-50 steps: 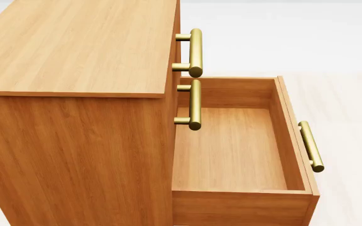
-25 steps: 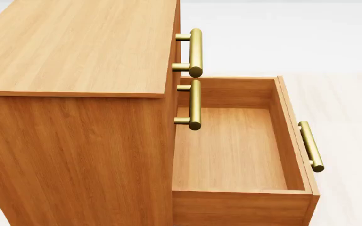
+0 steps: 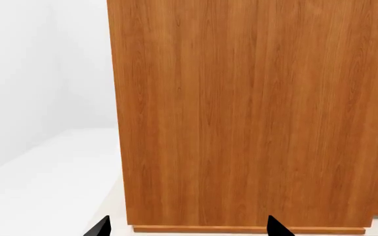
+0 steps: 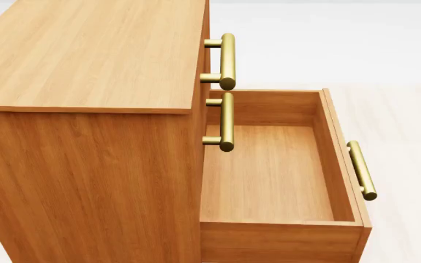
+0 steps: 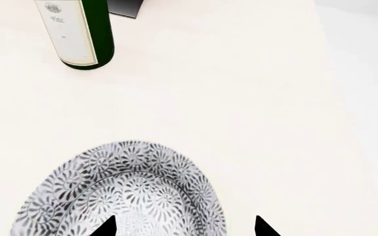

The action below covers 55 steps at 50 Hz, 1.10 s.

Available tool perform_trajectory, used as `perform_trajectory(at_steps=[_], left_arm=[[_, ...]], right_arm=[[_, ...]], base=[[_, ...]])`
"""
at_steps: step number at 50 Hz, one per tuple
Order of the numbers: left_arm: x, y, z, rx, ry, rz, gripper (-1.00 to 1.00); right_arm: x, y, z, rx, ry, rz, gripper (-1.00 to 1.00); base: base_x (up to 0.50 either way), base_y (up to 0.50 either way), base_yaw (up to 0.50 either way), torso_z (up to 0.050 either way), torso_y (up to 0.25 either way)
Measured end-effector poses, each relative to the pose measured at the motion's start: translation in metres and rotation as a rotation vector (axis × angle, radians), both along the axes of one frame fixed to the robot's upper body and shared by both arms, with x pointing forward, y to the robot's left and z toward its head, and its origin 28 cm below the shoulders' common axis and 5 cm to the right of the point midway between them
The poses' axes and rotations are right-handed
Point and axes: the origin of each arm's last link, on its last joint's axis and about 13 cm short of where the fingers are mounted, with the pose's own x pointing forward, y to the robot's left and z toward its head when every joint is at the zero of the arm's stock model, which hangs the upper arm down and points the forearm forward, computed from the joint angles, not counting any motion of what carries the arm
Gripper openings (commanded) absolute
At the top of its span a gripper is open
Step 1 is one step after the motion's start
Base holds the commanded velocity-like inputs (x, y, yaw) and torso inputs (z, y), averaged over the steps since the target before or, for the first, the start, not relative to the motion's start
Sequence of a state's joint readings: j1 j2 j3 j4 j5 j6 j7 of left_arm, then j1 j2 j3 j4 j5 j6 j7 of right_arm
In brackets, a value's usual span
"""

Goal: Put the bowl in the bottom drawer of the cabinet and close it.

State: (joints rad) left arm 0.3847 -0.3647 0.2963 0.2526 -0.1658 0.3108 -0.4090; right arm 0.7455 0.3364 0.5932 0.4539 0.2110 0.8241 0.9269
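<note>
Below, bottom drawer (image 4: 269, 175) pulled out, bowl (image 5: 120, 191) elsewhere.

Bottom drawer (image 4: 269, 181) right of cabinet (image 4: 86, 109) (pulled out)

Head camera looks steeply down on the orange-brown wood-grain cabinet (image 4: 86, 55); left wrist faces its side close; right wrist looks down at the pale cream surface.

Pale cream surface (image 5: 274, 98) carries patterned bowl (image 5: 126, 189) and, well apart, upright green bottle (image 5: 77, 32) with white label. Pale floor (image 4: 408, 115) carries wooden cabinet (image 4: 86, 137), bottom drawer (image 4: 269, 175) pulled open.
</note>
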Motion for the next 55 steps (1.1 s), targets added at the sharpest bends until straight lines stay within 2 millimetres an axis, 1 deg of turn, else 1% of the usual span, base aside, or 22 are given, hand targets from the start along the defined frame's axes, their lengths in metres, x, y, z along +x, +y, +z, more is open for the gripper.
perform_trajectory(at_steps=[10,23,31,32,37,44,55], left_arm=[[0.000,0.000,0.000,0.000,-0.001,0.000,1.00],[-0.001,0.000,0.001,0.000,-0.002,0.000,1.00],[-0.001,0.000,0.001,0.000,-0.003,0.000,1.00],[-0.001,0.000,0.001,0.000,-0.003,0.000,1.00],[0.000,0.000,0.001,0.000,-0.003,0.001,1.00],[0.000,0.000,0.001,0.000,-0.003,0.001,1.00],[0.000,0.000,0.000,0.000,-0.002,0.001,1.00]], right_arm=[[0.000,-0.002,-0.005,0.037,0.012,-0.020,1.00],[0.005,-0.003,-0.005,0.072,-0.003,-0.041,1.00],[0.005,-0.004,-0.013,0.106,0.016,-0.039,1.00],[0.004,-0.004,-0.013,0.105,0.019,-0.036,-1.00],[0.003,-0.005,-0.014,0.088,0.035,-0.030,-1.00],[0.002,-0.005,-0.013,0.022,0.036,-0.010,-1.00],[0.001,0.001,-0.001,-0.126,-0.018,0.067,-1.00]], base=[[0.00,0.00,0.00,0.000,0.000],[0.00,0.00,0.00,-0.001,0.000],[0.00,0.00,0.00,0.000,0.000],[0.00,0.00,0.00,0.000,0.000],[0.00,0.00,0.00,-0.002,0.000],[0.00,0.00,0.00,0.000,0.000],[0.00,0.00,0.00,0.000,0.000]])
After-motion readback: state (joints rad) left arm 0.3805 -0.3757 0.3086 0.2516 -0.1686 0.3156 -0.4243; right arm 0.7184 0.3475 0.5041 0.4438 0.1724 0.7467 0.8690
